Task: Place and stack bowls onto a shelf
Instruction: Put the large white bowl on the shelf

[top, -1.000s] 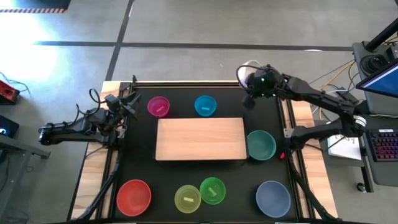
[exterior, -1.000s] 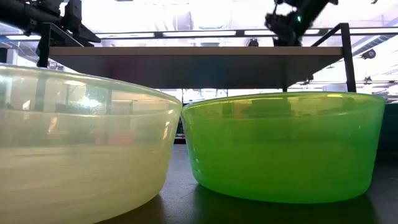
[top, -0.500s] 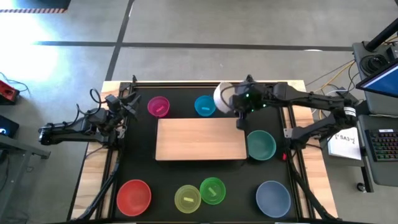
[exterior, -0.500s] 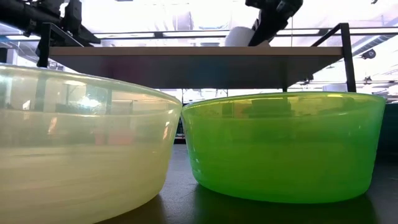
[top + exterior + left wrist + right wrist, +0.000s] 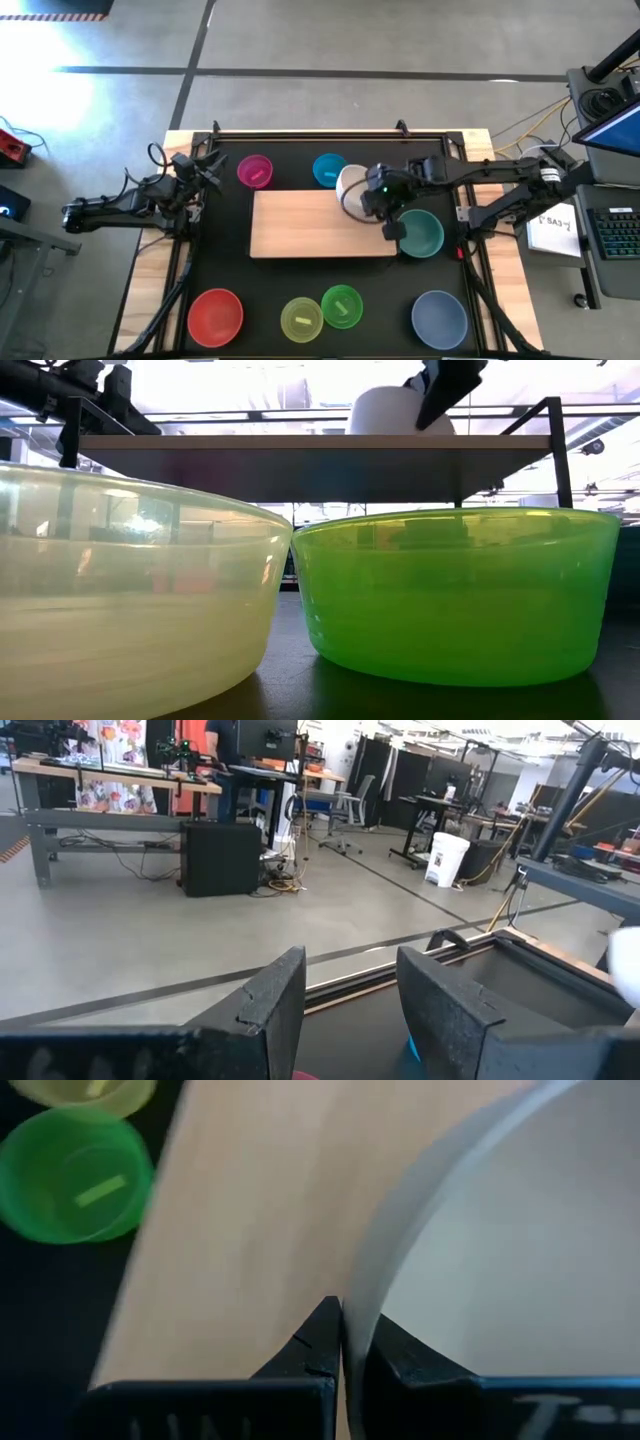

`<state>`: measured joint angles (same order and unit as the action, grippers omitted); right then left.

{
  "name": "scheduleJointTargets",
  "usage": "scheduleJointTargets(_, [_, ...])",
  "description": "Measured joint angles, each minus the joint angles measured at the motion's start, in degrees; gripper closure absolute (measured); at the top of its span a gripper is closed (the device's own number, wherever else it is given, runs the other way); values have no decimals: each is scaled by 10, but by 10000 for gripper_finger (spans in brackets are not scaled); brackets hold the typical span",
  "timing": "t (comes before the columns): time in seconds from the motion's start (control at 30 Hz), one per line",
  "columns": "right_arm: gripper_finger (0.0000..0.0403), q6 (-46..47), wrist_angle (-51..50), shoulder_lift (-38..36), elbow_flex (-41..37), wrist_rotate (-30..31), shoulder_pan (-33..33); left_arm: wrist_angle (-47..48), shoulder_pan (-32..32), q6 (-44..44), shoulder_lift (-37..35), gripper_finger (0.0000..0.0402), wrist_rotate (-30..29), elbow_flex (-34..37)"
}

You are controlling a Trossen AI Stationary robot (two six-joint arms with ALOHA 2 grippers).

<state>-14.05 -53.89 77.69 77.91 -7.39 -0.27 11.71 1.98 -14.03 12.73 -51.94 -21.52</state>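
A white bowl [image 5: 350, 188] hangs tilted over the far right part of the light-wood shelf [image 5: 300, 225], with my right gripper [image 5: 368, 196] shut on it. The low view shows the white bowl [image 5: 395, 412] just above the shelf's top [image 5: 300, 442]; whether they touch I cannot tell. My left gripper [image 5: 205, 170] waits open at the table's far left, pointing level, with nothing between its fingers [image 5: 270, 1005]. My right gripper pinches the white bowl's rim [image 5: 352, 1305] between its two fingers, one finger [image 5: 400, 1355] inside the bowl and one [image 5: 310, 1345] outside. The fingers slant down from the table's right side. The bowl is tilted in the hold.
Around the shelf on the black mat stand a magenta bowl [image 5: 255, 171], a cyan bowl [image 5: 326, 172], a teal bowl [image 5: 422, 235], a slate-blue bowl [image 5: 439, 318], a red bowl [image 5: 215, 315], a yellow-green bowl [image 5: 301, 319] and a bright green bowl [image 5: 342, 305].
My right gripper has swung from the table's far right corner toward the left and the near edge, turning as it went. It has carried the white bowl from beyond the shelf to above the shelf's far right part.
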Motion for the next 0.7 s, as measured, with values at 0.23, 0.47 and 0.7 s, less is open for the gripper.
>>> scheduleJointTargets(0.23, [393, 20, -5, 15, 6, -23, 53, 2, 0, 0, 0, 260, 0, 0])
scheduleJointTargets(0.47, [387, 66, -11, 15, 7, -16, 63, 4, 0, 0, 0, 260, 0, 0])
scheduleJointTargets(0.7, [331, 105, -33, 4, 5, -18, 63, 5, 0, 0, 0, 260, 0, 0])
